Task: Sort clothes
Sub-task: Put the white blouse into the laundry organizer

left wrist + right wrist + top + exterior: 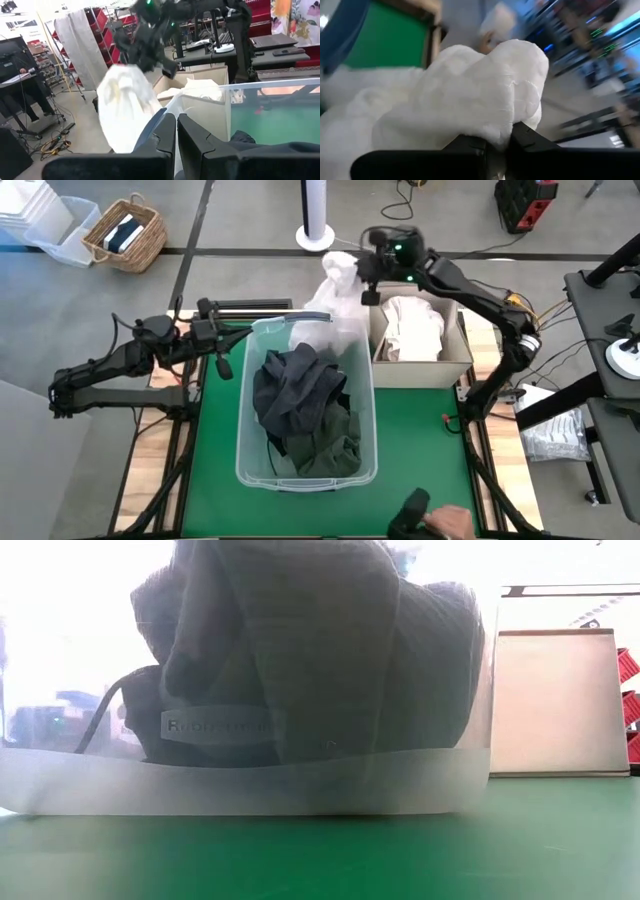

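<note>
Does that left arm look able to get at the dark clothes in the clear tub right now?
Probably yes. The left hand sits shut at the clear tub's left rim, the dark clothes lie uncovered beside it, and the tub is open on top. The right hand, holding a white garment, is off at the far end.

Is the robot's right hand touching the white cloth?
Touching. In the right wrist view, the right gripper has its dark fingers pinched shut on the white garment. The high view shows it hanging from that gripper.
</note>
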